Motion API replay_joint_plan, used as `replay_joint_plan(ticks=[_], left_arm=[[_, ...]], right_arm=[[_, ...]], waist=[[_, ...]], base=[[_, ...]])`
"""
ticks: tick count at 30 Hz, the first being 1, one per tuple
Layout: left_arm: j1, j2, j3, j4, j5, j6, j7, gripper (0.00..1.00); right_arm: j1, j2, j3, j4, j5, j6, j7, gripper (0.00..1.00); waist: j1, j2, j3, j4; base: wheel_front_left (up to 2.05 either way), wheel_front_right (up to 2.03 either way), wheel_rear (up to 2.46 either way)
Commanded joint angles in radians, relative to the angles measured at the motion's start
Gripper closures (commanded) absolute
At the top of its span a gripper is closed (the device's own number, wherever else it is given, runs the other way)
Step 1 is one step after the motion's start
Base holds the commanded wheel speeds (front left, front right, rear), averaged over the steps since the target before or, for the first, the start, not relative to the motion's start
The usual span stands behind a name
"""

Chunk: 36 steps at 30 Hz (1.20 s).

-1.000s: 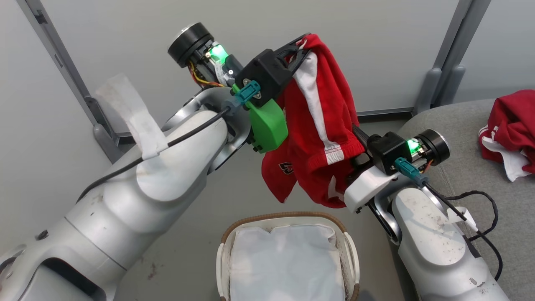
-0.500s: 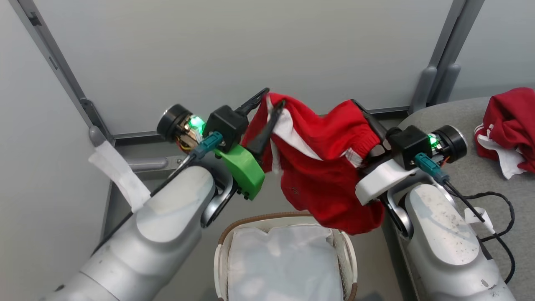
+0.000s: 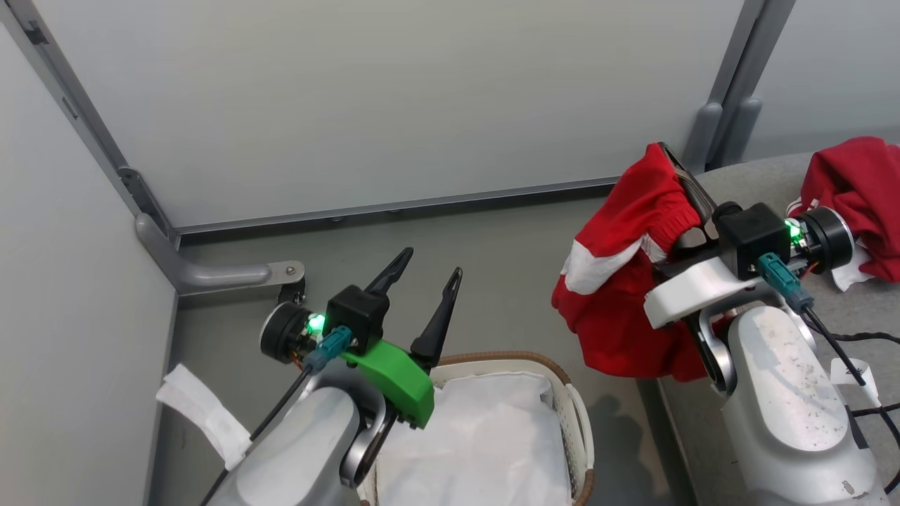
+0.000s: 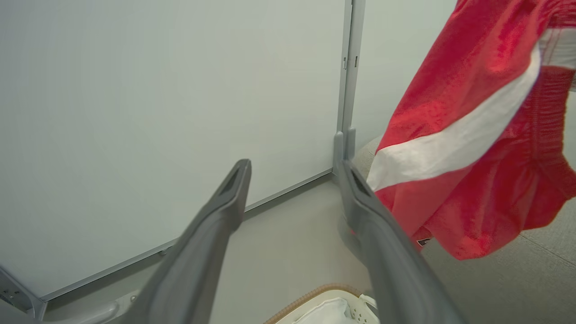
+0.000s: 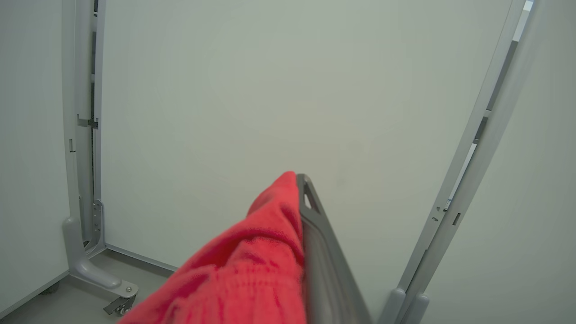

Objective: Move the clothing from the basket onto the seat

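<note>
A red garment with a white stripe (image 3: 619, 281) hangs from my right gripper (image 3: 668, 156), which is shut on its waistband, at the left edge of the grey seat (image 3: 879, 302). In the right wrist view the red fabric (image 5: 252, 270) covers one finger beside the gripper (image 5: 298, 189). Another red garment (image 3: 854, 179) lies crumpled on the seat at the far right. My left gripper (image 3: 430, 264) stands open and empty above the basket (image 3: 506, 360). In the left wrist view the gripper (image 4: 294, 180) has the hanging garment (image 4: 472, 135) to its right.
A plain white cloth (image 3: 485, 436) lines the basket. Pale partition panels close the back and left, with a metal foot (image 3: 211, 270) on the grey floor. A black cable (image 3: 865, 337) trails over the seat beside my right forearm.
My left gripper has opened, let go of the garment and dropped toward the basket. My right gripper has carried the garment rightward to the seat. The camera has shifted too.
</note>
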Motion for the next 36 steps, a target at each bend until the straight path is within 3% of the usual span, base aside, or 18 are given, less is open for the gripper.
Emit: replay_joint_plan(ticks=[1,14,18,19,26,36], left_arm=[[0.037,-0.003,0.024,-0.01,0.016,-0.004,-0.003,0.0],[0.182,-0.058,0.149,-0.028,0.149,-0.055,-0.002,0.0],[0.191,-0.074,0.161,-0.033,0.178,-0.068,-0.002,0.0],[0.184,-0.082,0.163,-0.036,0.194,-0.077,-0.002,0.0],[0.138,-0.089,0.153,-0.044,0.221,-0.092,-0.002,0.0],[0.081,-0.09,0.134,-0.054,0.242,-0.1,-0.002,0.0]], right_arm=[[0.016,-0.003,-0.012,-0.005,-0.012,-0.001,-0.005,1.0],[0.004,-0.006,-0.079,-0.013,-0.067,-0.001,-0.005,1.0],[-0.01,-0.028,-0.102,-0.02,-0.082,-0.001,-0.005,1.0],[-0.02,-0.05,-0.121,-0.023,-0.087,-0.001,-0.005,1.0],[-0.039,-0.083,-0.167,-0.034,-0.089,-0.001,-0.005,1.0],[-0.125,-0.138,-0.162,-0.01,-0.096,-0.001,-0.005,1.0]], waist=[[0.0,0.0,0.001,-0.006],[0.0,0.0,0.024,-0.1],[0.0,0.0,0.05,-0.158],[0.0,0.0,0.077,-0.207],[0.0,0.0,0.144,-0.297],[0.0,0.0,0.231,-0.327]], base=[[0.0,0.0,0.0],[0.0,0.0,0.0],[0.0,0.0,0.0],[0.0,0.0,0.0],[0.0,0.0,0.0],[0.0,0.0,0.0]])
